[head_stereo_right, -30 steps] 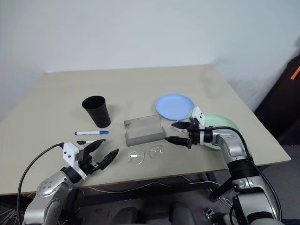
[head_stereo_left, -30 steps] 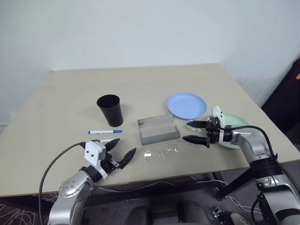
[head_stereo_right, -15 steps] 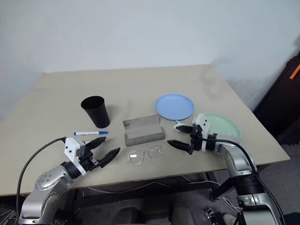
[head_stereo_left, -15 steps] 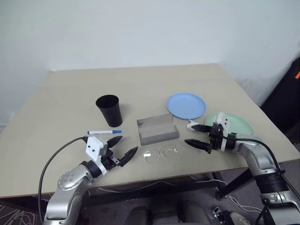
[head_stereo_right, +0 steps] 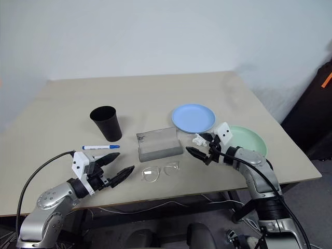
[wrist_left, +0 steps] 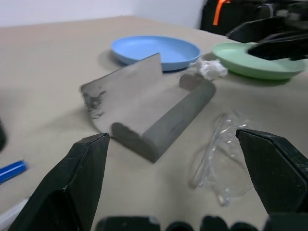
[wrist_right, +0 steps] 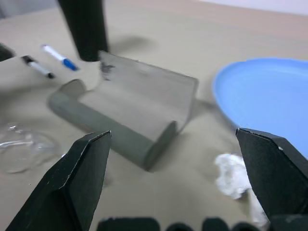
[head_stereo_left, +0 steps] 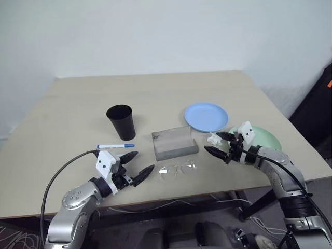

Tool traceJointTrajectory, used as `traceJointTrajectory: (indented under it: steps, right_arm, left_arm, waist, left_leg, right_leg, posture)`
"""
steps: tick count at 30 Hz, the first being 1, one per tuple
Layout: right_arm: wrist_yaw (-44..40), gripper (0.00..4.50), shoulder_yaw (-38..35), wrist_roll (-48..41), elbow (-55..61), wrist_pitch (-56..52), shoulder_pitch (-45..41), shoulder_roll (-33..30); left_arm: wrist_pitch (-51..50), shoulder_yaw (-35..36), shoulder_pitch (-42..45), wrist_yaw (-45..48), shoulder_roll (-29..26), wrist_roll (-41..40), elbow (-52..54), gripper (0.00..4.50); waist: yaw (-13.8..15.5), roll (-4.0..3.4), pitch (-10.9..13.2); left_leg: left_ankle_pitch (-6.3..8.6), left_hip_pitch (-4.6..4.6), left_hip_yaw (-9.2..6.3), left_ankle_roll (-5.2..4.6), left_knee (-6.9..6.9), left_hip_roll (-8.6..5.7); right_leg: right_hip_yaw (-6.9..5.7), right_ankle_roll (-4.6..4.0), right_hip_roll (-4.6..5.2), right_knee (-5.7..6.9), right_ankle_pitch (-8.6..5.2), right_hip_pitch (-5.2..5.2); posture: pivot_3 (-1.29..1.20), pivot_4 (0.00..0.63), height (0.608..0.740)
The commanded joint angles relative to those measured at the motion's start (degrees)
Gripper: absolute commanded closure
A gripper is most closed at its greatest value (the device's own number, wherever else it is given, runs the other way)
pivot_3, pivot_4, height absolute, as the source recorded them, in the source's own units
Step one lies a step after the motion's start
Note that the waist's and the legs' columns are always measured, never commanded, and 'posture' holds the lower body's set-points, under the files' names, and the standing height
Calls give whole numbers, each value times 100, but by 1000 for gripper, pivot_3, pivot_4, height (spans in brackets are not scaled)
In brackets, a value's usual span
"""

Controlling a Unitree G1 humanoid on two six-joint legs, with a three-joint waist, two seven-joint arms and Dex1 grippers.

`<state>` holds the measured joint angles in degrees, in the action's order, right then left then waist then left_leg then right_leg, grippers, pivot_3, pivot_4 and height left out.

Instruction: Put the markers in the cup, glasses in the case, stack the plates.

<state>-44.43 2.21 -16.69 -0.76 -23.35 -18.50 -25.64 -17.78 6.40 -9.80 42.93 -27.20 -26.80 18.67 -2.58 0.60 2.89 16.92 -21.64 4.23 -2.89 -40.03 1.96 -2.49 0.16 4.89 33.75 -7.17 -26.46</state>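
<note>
The black cup [head_stereo_left: 121, 121] stands upright left of centre. One blue-capped marker [head_stereo_left: 115, 146] lies in front of it, and a second marker [wrist_right: 36, 67] lies just beside it. The grey case [head_stereo_left: 174, 143] lies open at mid-table, with the clear glasses [head_stereo_left: 177, 169] on the table just in front of it. The light blue plate [head_stereo_left: 206, 116] sits behind and to the right of the case. Further right lies the mint green plate [head_stereo_left: 264, 137]. My left gripper [head_stereo_left: 144, 160] is open and empty, left of the glasses. My right gripper [head_stereo_left: 211, 141] is open and empty, right of the case, pointing at it.
A small crumpled white scrap [head_stereo_left: 212, 138] lies between the case and the green plate, right under my right fingers. The table's front edge [head_stereo_left: 171, 199] runs close below the glasses. A black cable trails from my left wrist.
My right gripper has swung round to point more toward the case, uncovering more of the green plate. My left gripper has stayed almost still.
</note>
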Motion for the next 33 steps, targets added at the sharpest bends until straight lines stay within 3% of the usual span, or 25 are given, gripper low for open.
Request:
traceJointTrajectory:
  steps: [1, 12, 21, 33]
  right_arm:
    - [408, 0, -35, 238, 299, -174, -148, -69]
    - [1513, 0, 464, 1214, 1586, -1716, 221, -361]
    - [2407, 0, 506, 1787, 1256, -3029, -152, -125]
    - [2676, 0, 784, 2021, 1278, -3559, -298, -7]
  left_arm:
    - [2, -134, 227, 55, 14, -70, 144, 18]
    - [267, -479, 545, 181, 245, 58, -255, 18]
    - [462, -617, 578, 238, 367, 160, -430, 18]
    - [569, -623, 723, 316, 362, 177, -669, 18]
  waist:
    - [3, 0, 0]
    - [-1, 0, 0]
    - [-3, 1, 0]
    - [-3, 1, 0]
  left_leg:
    - [0, 0, 0, 0, 0, -1]
    - [0, 0, 0, 0, 1, -1]
    - [0, 2, -1, 0, 1, -1]
    - [0, -3, -5, 0, 2, -2]
  right_leg:
    - [-1, 0, 0, 0, 0, 1]
    - [0, -1, -1, 0, -1, -1]
    - [-1, -1, 0, -2, -1, 0]
    - [-3, 0, 0, -4, -1, -1]
  posture:
    - [0, 0, 720]
    - [0, 0, 720]
    - [0, 0, 720]
    - [0, 0, 720]
